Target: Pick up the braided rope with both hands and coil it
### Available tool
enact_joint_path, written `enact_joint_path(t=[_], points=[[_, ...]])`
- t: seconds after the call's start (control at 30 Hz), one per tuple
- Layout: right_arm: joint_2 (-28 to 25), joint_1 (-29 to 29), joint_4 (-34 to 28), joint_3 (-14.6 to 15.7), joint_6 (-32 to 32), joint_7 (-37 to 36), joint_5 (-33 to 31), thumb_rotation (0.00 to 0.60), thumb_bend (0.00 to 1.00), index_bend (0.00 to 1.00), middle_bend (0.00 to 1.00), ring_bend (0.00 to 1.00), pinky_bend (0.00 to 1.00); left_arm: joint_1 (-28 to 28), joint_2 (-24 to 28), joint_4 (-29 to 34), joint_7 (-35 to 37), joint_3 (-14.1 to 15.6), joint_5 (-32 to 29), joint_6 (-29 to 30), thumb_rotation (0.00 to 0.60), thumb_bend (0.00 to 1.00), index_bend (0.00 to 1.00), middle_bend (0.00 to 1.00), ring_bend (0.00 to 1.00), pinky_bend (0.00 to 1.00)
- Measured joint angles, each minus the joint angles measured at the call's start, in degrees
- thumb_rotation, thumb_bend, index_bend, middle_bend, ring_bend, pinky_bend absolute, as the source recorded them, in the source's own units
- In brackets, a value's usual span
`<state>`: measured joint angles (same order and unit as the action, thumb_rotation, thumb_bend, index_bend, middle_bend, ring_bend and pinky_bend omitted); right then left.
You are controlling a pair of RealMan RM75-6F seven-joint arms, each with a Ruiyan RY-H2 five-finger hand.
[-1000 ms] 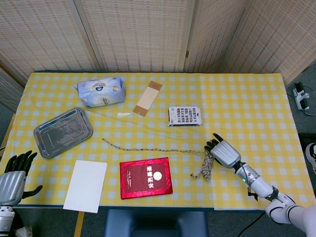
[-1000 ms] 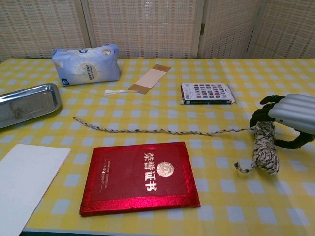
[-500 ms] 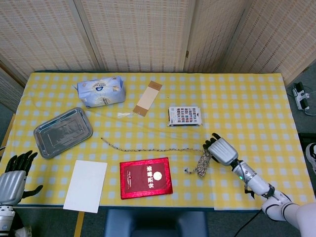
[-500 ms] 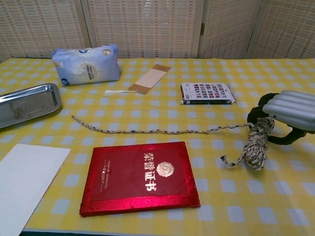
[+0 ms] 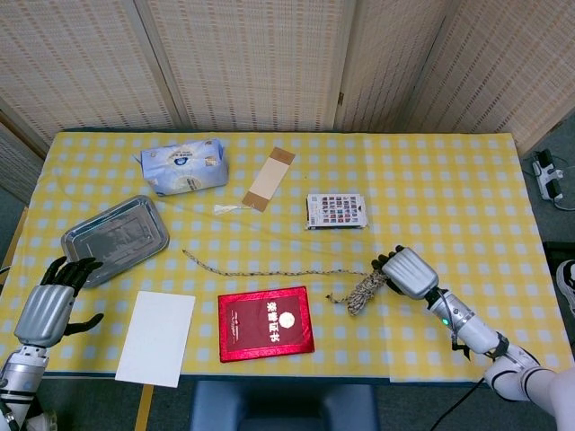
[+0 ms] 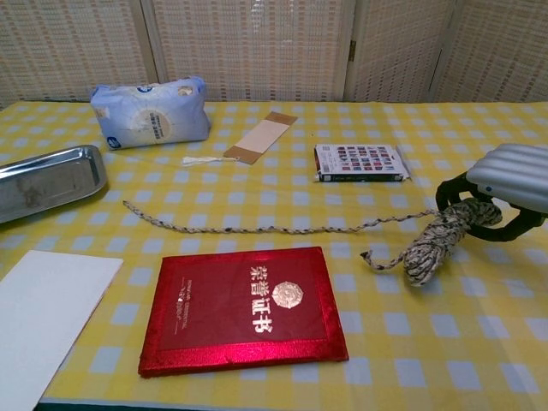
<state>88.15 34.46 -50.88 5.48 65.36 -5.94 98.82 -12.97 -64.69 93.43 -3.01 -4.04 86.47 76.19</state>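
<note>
The braided rope (image 5: pixel 269 272) (image 6: pixel 257 228) runs as one thin strand across the yellow checked table, from its free end near the metal tray to a coiled bundle (image 5: pixel 364 292) (image 6: pixel 441 235) at the right. My right hand (image 5: pixel 407 272) (image 6: pixel 503 188) grips that bundle, which now points left and lies almost level above the cloth. At the table's near left corner, my left hand (image 5: pixel 52 305) hovers open with fingers spread, well away from the rope's free end (image 5: pixel 186 254). The chest view does not show it.
A red certificate book (image 5: pixel 267 323) lies just in front of the rope's strand. A white sheet (image 5: pixel 156 338) and a metal tray (image 5: pixel 115 238) sit at the left. A tissue pack (image 5: pixel 183 166), a brown bookmark (image 5: pixel 269 178) and a small card box (image 5: pixel 337 211) lie further back.
My right hand has turned, swinging the bundle from hanging down to nearly level and pointing left. My left hand has risen and come in over the table's near left corner.
</note>
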Motion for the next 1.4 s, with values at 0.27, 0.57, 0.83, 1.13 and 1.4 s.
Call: enact_joint_path(t=[0.27, 0.57, 0.83, 1.13, 1.4], points=[[-1.3, 1.1, -1.8, 0.1, -1.7, 0.3, -0.2, 0.6, 0.55, 0.75, 0.57, 0.61, 0.5, -7.5, -3.4, -0.4, -0.9, -2.2, 3.8, -4.8, 0.6, 0.26, 0.43, 0.35, 0.38, 0.37], [-2.2, 3.7, -4.2, -0.5, -4.5, 1.4, -0.2, 0.6, 0.55, 0.75, 0.57, 0.61, 0.5, -15.1, -10.7, -3.1, -11.4, -5.1, -0.2, -13.3, 0.6, 0.28, 0.46, 0.59, 0.58, 0.62], [-3.6, 5.3, -7.1, -1.3, -6.8, 3.3, -0.9, 0.6, 0.55, 0.75, 0.57, 0.62, 0.5, -21.2, -15.8, -4.7, -18.3, -7.8, -10.2, -21.0, 0.6, 0.28, 0.46, 0.8, 0.74, 0.77], [-3.5, 6.4, -8.2, -1.4, -8.6, 4.4, -1.6, 0.6, 0.55, 0.75, 0.57, 0.62, 0.5, -26.0, -21.5, -7.3, -24.3, -8.6, -18.8, -24.6, 0.6, 0.28, 0.51, 0.92, 0.84, 0.85], [-3.1, 6.6, -7.7, -1.4, -8.9, 4.1, -1.9, 0.6, 0.55, 0.75, 0.57, 0.61, 0.5, -29.5, -28.0, -11.5, -30.2, -8.7, -27.2, -24.5, 0.6, 0.37, 0.55, 0.94, 0.86, 0.87]])
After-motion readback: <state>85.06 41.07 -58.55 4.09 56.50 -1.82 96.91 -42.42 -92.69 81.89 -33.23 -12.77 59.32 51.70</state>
